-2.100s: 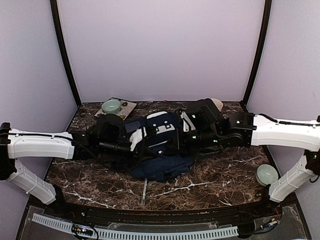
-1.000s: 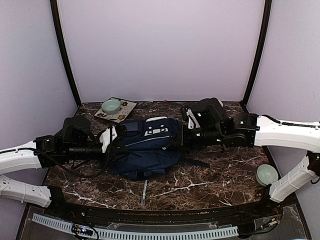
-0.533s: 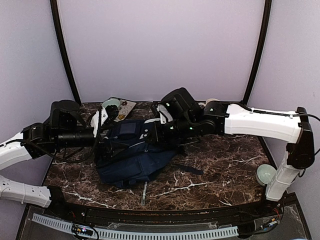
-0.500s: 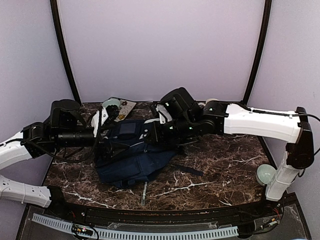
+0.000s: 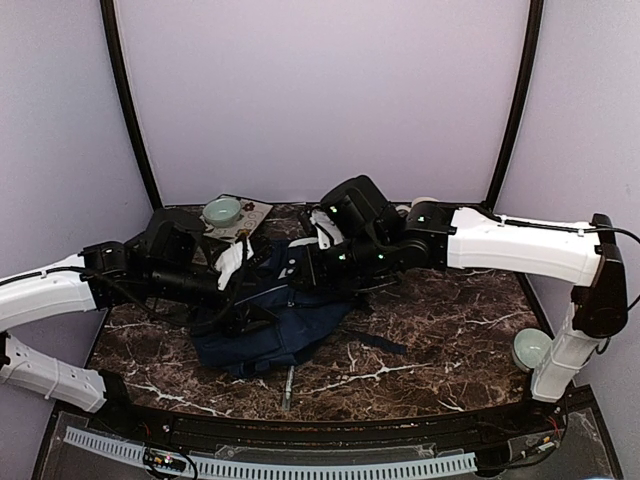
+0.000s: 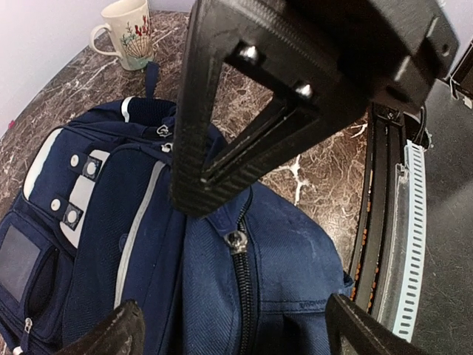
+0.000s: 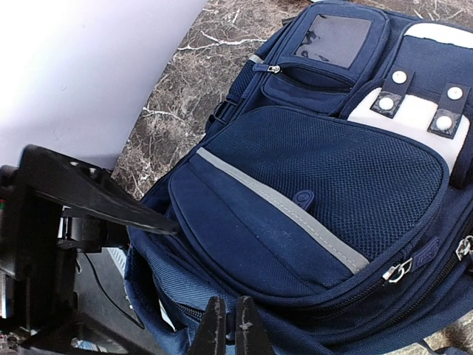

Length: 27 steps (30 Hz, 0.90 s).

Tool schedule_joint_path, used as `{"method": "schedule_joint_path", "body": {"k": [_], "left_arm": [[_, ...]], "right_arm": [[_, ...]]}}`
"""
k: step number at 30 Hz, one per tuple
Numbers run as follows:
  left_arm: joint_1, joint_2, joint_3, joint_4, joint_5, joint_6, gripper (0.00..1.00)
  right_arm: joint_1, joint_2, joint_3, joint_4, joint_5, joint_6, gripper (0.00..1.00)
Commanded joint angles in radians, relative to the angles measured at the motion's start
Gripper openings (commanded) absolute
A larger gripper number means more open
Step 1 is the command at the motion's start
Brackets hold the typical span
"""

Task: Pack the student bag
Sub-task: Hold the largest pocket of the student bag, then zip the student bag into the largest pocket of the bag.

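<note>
The student bag (image 5: 275, 320), navy with a grey stripe and white patches, lies on the marble table, partly under both arms. My right gripper (image 7: 226, 330) is shut on a fold of the student bag's fabric (image 7: 281, 222) beside the main zipper. In the left wrist view its black fingers (image 6: 222, 148) pinch the cloth just above the zipper slider (image 6: 235, 240). My left gripper (image 6: 236, 334) stands open above the zipper, its fingers wide on either side, holding nothing. In the top view the left gripper (image 5: 243, 290) is at the bag's left end and the right gripper (image 5: 302, 268) at its top.
A green bowl (image 5: 222, 211) rests on a patterned card (image 5: 256, 213) at the back left. Another green bowl (image 5: 533, 349) sits by the right arm's base. A thin pen-like stick (image 5: 288, 385) lies near the front edge. A floral mug (image 6: 131, 33) stands beyond the bag.
The right arm swung left, dragging the bag with it, then stayed put. The left gripper let go of the bag's end, opened wide and moved in over the zipper.
</note>
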Motion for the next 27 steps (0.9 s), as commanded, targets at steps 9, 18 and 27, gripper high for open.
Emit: {"method": "schedule_joint_path", "body": {"k": [9,18,27], "left_arm": [[0.003,0.083,-0.053,0.050,-0.001,-0.008,0.21],[0.007,0.059,-0.042,0.041,-0.126,-0.044,0.00],[0.042,0.024,-0.039,0.004,-0.175,-0.086,0.00]], "right_arm": [[-0.010,-0.116,-0.091,0.176,0.082,0.035,0.00],[-0.016,-0.241,-0.245,0.138,0.188,0.077,0.00],[-0.095,-0.394,-0.449,0.037,0.345,0.153,0.00]]}}
